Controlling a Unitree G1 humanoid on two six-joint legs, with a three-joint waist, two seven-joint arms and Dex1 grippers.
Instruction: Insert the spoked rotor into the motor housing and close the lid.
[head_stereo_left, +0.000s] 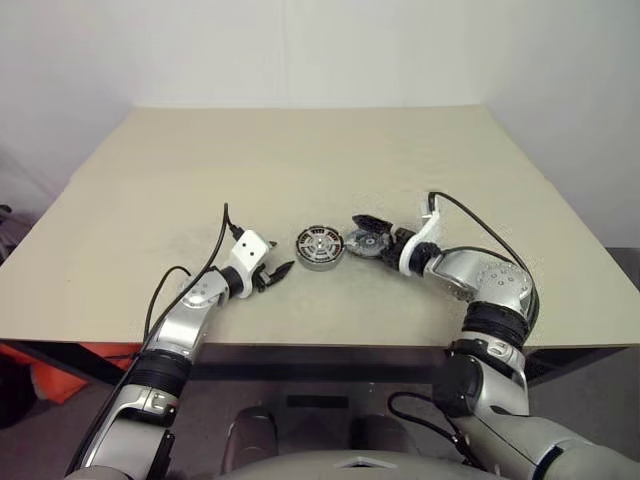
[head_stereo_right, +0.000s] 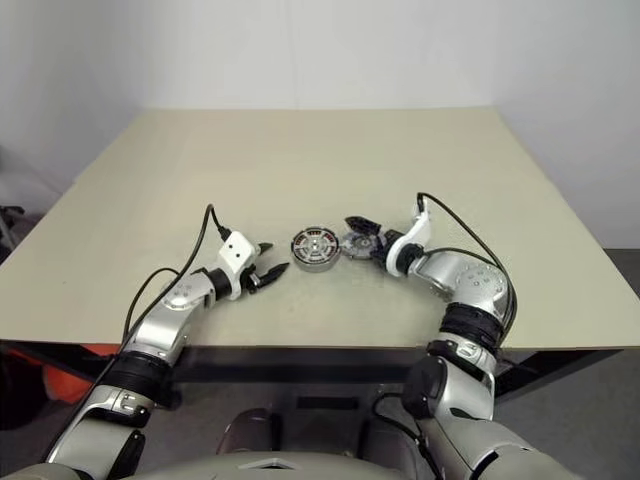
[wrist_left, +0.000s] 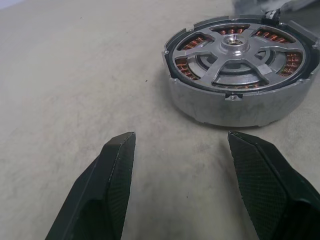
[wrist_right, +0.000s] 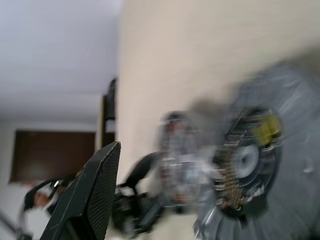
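Observation:
The motor housing (head_stereo_left: 320, 248) lies flat mid-table, with the spoked rotor (wrist_left: 235, 55) seated inside it; copper coils show through the gaps between the spokes. My left gripper (head_stereo_left: 276, 272) sits just left of the housing, open with nothing between its fingers (wrist_left: 107, 185). To the right of the housing the dark grey lid (head_stereo_left: 361, 241) lies roughly flat, its inner face up. My right gripper (head_stereo_right: 353, 237) straddles the lid with the jaws wide. One finger (wrist_right: 95, 195) stands well apart from the lid (wrist_right: 280, 150); the other finger is hidden.
The beige table (head_stereo_left: 300, 160) is bare behind and to both sides of the parts. Its front edge (head_stereo_left: 320, 345) runs close under both forearms. Cables loop off both wrists.

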